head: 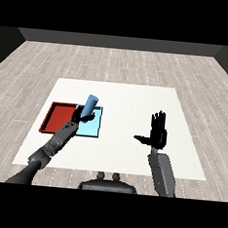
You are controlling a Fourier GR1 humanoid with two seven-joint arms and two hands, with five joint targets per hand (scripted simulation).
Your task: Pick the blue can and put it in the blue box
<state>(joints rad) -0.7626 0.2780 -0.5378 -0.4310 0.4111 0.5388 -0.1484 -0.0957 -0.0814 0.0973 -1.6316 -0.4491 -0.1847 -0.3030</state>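
Observation:
A blue can (90,104) is tilted, its top leaning to the right, above the left part of the light blue tray (94,126). My left hand (80,115) is curled round the can's lower end, over the border between the red tray (58,117) and the blue one. Whether the can touches the tray floor I cannot tell. My right hand (157,131) hovers over the white table at the right, far from the can, with fingers straight up and thumb stretched out to the left, holding nothing.
The two trays lie side by side at the left of the white table (132,100), red on the left. Wooden floor surrounds the table on all sides.

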